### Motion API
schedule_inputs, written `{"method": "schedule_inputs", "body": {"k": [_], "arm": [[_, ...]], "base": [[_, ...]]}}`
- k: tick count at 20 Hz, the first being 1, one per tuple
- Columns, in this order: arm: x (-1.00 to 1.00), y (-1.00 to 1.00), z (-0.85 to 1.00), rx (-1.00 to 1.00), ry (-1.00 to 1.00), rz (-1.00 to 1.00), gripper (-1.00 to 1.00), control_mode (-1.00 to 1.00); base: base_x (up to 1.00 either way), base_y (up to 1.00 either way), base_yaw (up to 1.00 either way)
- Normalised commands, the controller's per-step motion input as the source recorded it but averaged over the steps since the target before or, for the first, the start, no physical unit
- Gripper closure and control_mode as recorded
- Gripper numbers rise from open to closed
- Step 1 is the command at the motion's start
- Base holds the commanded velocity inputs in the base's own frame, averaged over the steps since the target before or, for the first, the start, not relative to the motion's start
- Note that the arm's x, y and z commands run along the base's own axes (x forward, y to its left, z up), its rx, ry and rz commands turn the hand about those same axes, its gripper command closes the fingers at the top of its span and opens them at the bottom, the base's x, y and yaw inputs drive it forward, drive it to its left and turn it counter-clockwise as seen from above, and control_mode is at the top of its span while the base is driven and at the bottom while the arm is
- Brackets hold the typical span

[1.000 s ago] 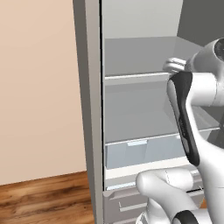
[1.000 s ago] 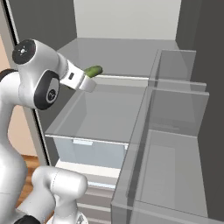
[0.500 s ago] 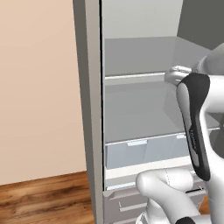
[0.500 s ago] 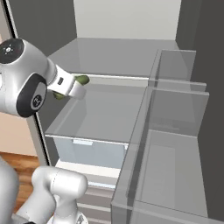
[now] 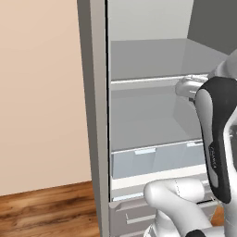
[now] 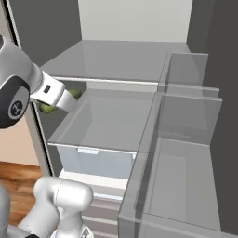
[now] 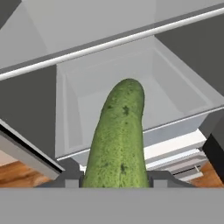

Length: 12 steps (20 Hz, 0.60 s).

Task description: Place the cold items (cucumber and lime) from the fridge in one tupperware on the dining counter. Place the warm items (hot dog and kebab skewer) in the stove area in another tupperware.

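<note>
My gripper [image 7: 116, 178] is shut on the cucumber [image 7: 118, 135], a dark green bumpy one that sticks out forward between the fingertips [image 7: 72, 177]. In the right base view the gripper [image 6: 69, 100] hangs at the left front of the open fridge [image 6: 116, 60], just under the upper shelf's front edge, with bits of the cucumber [image 6: 46, 109] showing around the white hand. The left base view has the hand [image 5: 187, 87] by the same shelf edge. The lime, tupperwares, dining counter, hot dog, kebab skewer and stove area are out of view.
Under the gripper lies a clear drawer [image 7: 131, 87] with a pale front [image 6: 93, 160]. Clear door bins [image 6: 186, 139] stand at the right. The fridge's grey side wall [image 5: 95, 115] borders a beige wall and wooden floor [image 5: 46, 208] at the left.
The hand has drawn back toward the fridge's left front and sunk a little, carrying the cucumber with it. The grip stays the same.
</note>
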Motion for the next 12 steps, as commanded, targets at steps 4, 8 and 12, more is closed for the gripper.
{"method": "schedule_inputs", "body": {"k": [4, 8, 12], "arm": [[-0.54, 0.20, -0.14, 0.07, 0.06, -0.01, 1.00, -1.00], [-0.41, 0.18, -0.15, 0.00, 0.11, -0.06, 1.00, 1.00], [0.00, 0.00, 0.00, 0.00, 0.00, 0.00, 1.00, 1.00]], "base": [[0.00, 0.00, 0.00], [-0.14, 0.06, -0.05], [-0.39, 0.47, -0.47]]}}
